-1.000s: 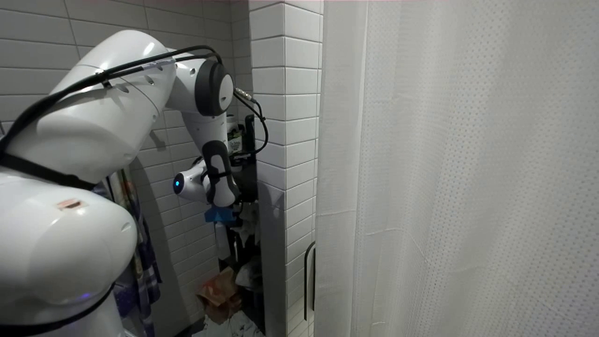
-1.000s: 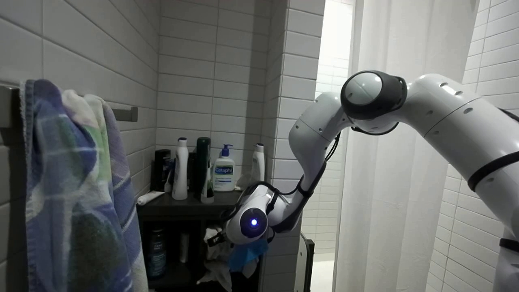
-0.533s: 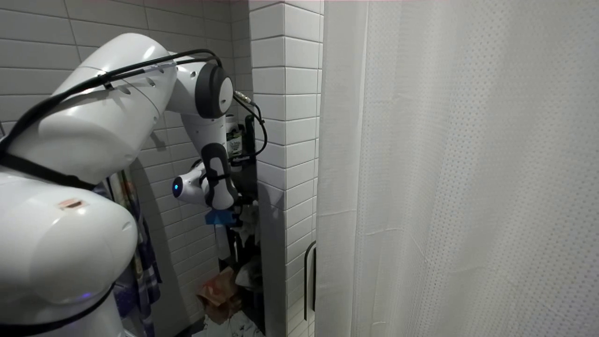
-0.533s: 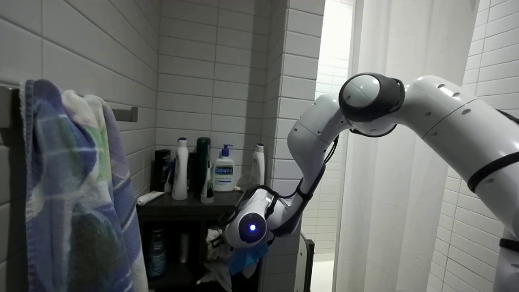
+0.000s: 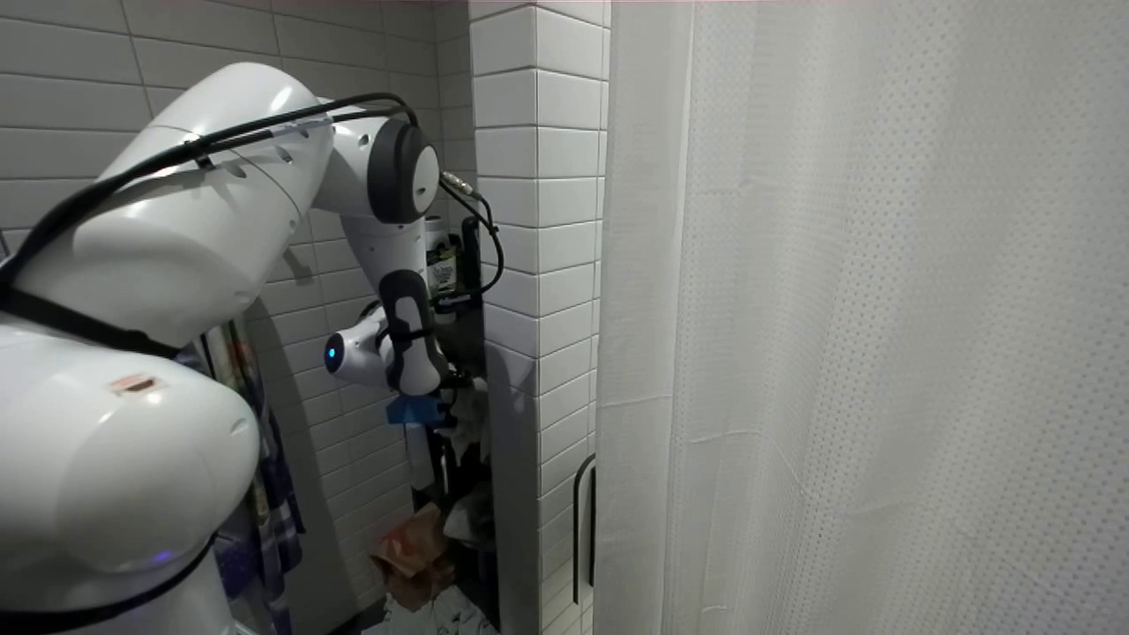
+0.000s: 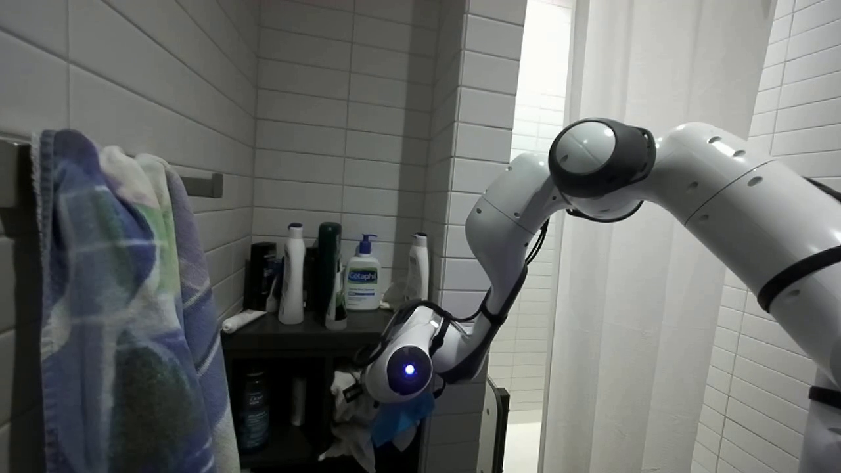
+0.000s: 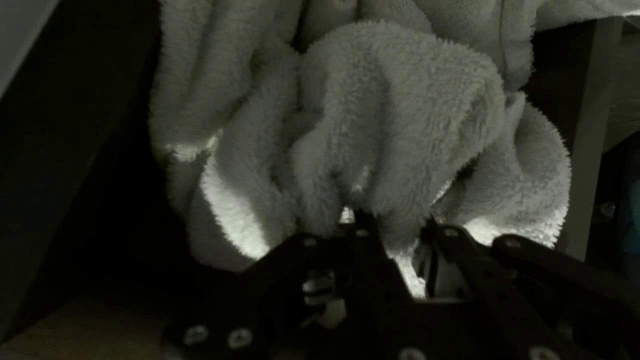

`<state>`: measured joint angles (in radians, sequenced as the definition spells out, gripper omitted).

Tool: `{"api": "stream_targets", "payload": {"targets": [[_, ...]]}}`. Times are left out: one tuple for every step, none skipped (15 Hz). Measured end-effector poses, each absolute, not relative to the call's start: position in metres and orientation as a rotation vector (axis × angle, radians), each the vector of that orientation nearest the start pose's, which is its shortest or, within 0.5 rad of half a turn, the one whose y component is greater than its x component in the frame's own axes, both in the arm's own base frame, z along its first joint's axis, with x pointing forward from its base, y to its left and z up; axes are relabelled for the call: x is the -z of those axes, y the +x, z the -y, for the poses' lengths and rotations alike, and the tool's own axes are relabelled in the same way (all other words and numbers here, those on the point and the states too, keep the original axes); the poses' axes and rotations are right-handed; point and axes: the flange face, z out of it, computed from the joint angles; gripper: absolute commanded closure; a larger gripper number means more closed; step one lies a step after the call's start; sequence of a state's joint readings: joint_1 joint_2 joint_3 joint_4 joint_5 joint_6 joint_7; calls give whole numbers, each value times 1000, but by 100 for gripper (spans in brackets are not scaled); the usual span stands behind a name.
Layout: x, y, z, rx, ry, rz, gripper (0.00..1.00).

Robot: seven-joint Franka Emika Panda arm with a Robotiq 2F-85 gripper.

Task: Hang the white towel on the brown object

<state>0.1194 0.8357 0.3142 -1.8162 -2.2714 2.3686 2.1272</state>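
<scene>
nearest in the wrist view, the gripper (image 7: pixel 398 225) has its jaws close together but not meeting, a fold of the white towel (image 7: pixel 425 115) seemingly pinched between them. it should handle light, limp and hard to harm, its pile gripping rather than slipping; a thick gathered fold like this one looks a sound hold, though loose parts may trail. it is plush and rumpled, grey in shadow, white where light catches the lower folds. in an exterior view it hangs bunched at the dark shelf unit (image 6: pixel 299 340), near a blue item (image 6: pixel 402 418); how much lies inside is hidden. beyond, a pump bottle (image 6: pixel 363 284) stands on top.
</scene>
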Motion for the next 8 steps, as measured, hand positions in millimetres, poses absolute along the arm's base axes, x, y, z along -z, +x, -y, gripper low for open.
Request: {"api": "stream_targets", "payload": {"targets": [[-85, 570, -251, 1634, -2985, 280, 96], [-85, 570, -251, 1632, -2985, 283, 96], [-85, 569, -252, 1630, -2985, 287, 96], [-84, 568, -252, 1626, -2985, 291, 96], [-84, 566, -252, 1621, -2986, 296, 96], [-84, 564, -252, 1613, -2988, 302, 96], [-85, 561, -252, 1601, -2989, 310, 96], [-86, 558, -252, 1588, -2990, 319, 96]]}}
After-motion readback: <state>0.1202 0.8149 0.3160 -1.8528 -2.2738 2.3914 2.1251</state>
